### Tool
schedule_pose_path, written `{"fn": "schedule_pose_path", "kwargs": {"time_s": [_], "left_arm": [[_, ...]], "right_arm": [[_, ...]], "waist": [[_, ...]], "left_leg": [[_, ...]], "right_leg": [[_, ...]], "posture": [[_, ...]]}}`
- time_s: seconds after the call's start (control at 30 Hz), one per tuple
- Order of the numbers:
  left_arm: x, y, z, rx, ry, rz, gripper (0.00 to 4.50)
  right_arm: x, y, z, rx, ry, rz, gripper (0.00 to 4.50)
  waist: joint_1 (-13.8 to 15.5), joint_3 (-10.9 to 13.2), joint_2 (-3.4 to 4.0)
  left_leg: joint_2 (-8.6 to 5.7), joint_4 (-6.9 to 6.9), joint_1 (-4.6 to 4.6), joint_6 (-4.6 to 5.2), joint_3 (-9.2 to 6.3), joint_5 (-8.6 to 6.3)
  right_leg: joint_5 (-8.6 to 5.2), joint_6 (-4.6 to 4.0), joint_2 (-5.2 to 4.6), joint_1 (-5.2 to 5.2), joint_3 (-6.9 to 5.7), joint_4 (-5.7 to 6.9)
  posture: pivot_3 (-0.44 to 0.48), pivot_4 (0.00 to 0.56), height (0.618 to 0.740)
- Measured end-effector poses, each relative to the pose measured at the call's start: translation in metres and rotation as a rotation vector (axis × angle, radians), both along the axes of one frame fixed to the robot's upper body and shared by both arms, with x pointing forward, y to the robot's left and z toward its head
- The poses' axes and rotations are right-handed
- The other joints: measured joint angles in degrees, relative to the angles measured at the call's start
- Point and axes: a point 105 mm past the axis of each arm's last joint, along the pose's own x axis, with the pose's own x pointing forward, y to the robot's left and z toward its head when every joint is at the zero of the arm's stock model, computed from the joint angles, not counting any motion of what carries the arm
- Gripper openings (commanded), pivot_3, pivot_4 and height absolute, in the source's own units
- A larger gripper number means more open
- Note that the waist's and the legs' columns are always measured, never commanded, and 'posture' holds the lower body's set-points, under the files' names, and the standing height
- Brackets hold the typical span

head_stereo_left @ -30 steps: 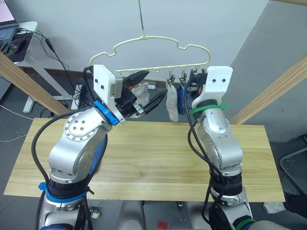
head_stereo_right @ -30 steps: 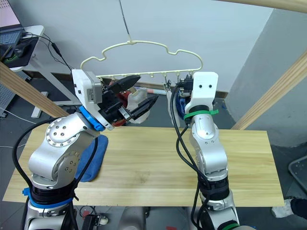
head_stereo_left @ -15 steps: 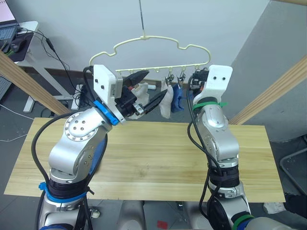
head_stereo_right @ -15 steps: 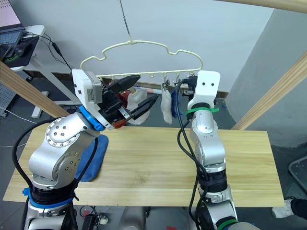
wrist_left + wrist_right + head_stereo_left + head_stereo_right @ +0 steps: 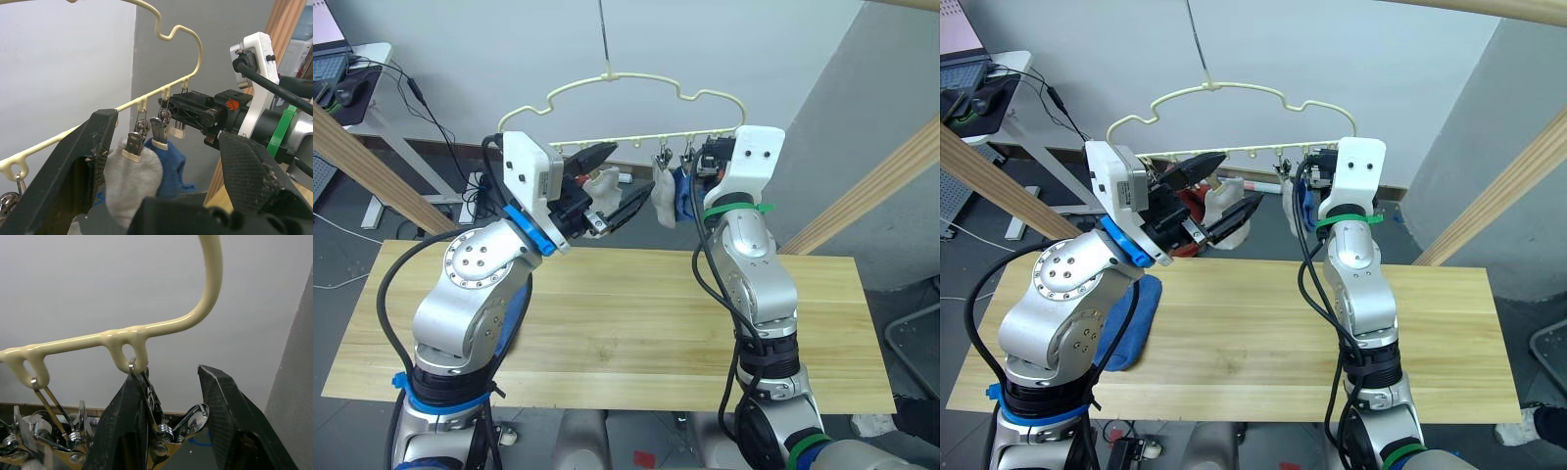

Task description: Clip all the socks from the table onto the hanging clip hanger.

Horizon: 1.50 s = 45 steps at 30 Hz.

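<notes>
The pale yellow clip hanger (image 5: 641, 90) hangs by its thin hook above the far edge of the wooden table (image 5: 626, 323). Both arms are raised to its lower bar. The right gripper (image 5: 168, 396) is at the last clip (image 5: 161, 428) on the right end of the bar, and its two black fingers are spread apart, one on each side of this metal clip, without pressing it closed. The left gripper (image 5: 161, 171) is held up under the middle of the bar, and its fingers are partly open with nothing between them. Next to the right gripper, a light grey sock (image 5: 134, 176) and a blue sock (image 5: 168, 164) hang from two neighbouring clips, touching each other. In the right eye view, another light grey sock (image 5: 1224, 208) and a rust red sock (image 5: 1193, 204) hang further left, just behind the left gripper's fingers. One blue sock (image 5: 1131, 323) lies on the left part of the table, partly hidden by the left arm. The remaining part of the tabletop in front of the robot shows only bare planks.
</notes>
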Motion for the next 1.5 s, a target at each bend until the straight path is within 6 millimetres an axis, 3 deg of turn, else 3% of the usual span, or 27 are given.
{"fn": "schedule_pose_path", "kwargs": {"time_s": [0.33, 0.6, 0.77, 0.87, 0.97, 1.1, 1.13, 1.2, 1.33, 1.5], "left_arm": [[0.0, 0.0, 0.0, 0.001, -0.003, 0.003, 3.73], [-0.004, -0.002, 0.003, 0.003, -0.021, -0.004, 3.73], [-0.006, -0.004, 0.001, -0.001, -0.018, -0.004, 3.73], [-0.003, 0.004, -0.013, -0.018, 0.035, 0.051, 3.91], [0.003, 0.031, -0.05, -0.049, 0.177, 0.186, 4.46], [0.004, 0.089, -0.113, -0.012, 0.354, 0.42, 4.46], [0.001, 0.112, -0.132, 0.021, 0.396, 0.499, 4.46], [-0.004, 0.143, -0.153, 0.079, 0.434, 0.592, 4.46], [-0.007, 0.181, -0.175, 0.155, 0.45, 0.689, 4.46], [0.0, 0.207, -0.198, 0.199, 0.481, 0.76, 4.46]], "right_arm": [[0.001, 0.001, -0.002, 0.017, 0.01, 0.015, 1.62], [-0.001, 0.003, 0.003, 0.025, -0.018, 0.027, 0.02], [-0.001, 0.005, 0.006, 0.014, -0.03, 0.041, 0.02], [0.001, 0.002, 0.007, -0.04, -0.035, 0.087, 0.01], [0.008, -0.004, 0.008, -0.098, 0.008, 0.175, 0.0], [0.009, -0.011, 0.007, -0.162, 0.107, 0.333, 0.0], [0.007, -0.013, 0.006, -0.182, 0.14, 0.381, 0.0], [0.002, -0.013, 0.005, -0.218, 0.187, 0.458, 0.0], [-0.006, -0.012, 0.004, -0.253, 0.273, 0.571, 0.0], [-0.01, -0.013, 0.007, -0.218, 0.322, 0.617, 0.0]], "waist": [[0.0, 0.0, 0.0], [0.2, 0.0, 0.0], [0.5, 0.0, 0.0], [0.5, 0.0, 0.0], [0.3, 0.0, 0.0], [-0.1, 0.0, 0.02], [-0.1, 0.0, 0.03], [0.1, 0.1, 0.04], [0.2, 0.2, 0.06], [0.1, 0.2, 0.1]], "left_leg": [[0.0, 0.0, 0.0, 0.0, 0.0, 0.0], [0.0, 0.0, 0.0, 0.0, -0.02, 0.0], [0.0, 0.0, 0.0, 0.0, -0.01, 0.0], [0.0, 0.0, 0.0, 0.0, 0.04, 0.0], [0.05, 0.0, 0.02, 0.01, 0.04, 0.0], [0.06, -0.04, 0.04, 0.01, 0.0, -0.01], [0.04, -0.04, 0.04, 0.02, 0.02, -0.01], [0.0, -0.04, 0.03, 0.03, 0.04, -0.02], [-0.02, -0.04, 0.03, 0.06, 0.08, -0.04], [0.02, -0.1, 0.02, 0.06, 0.11, -0.04]], "right_leg": [[0.0, 0.0, 0.0, 0.0, 0.0, 0.0], [0.0, 0.0, 0.0, 0.01, -0.01, 0.0], [0.02, -0.04, 0.0, 0.0, 0.0, 0.0], [0.03, -0.05, 0.0, 0.0, 0.03, 0.0], [0.04, -0.07, 0.0, -0.01, 0.02, 0.0], [-0.02, -0.09, 0.01, -0.02, -0.01, 0.01], [-0.04, -0.09, -0.01, -0.02, 0.0, 0.01], [-0.08, -0.13, -0.05, -0.03, 0.02, -0.03], [-0.14, -0.22, -0.09, -0.03, 0.05, -0.05], [-0.15, -0.22, -0.06, -0.09, 0.03, -0.06]], "posture": [[0.109, 0.347, 0.74], [0.109, 0.347, 0.74], [0.094, 0.346, 0.74], [0.084, 0.349, 0.74], [0.069, 0.348, 0.74], [0.058, 0.355, 0.74], [0.053, 0.36, 0.74], [0.045, 0.365, 0.74], [0.033, 0.371, 0.74], [0.02, 0.376, 0.74]]}}
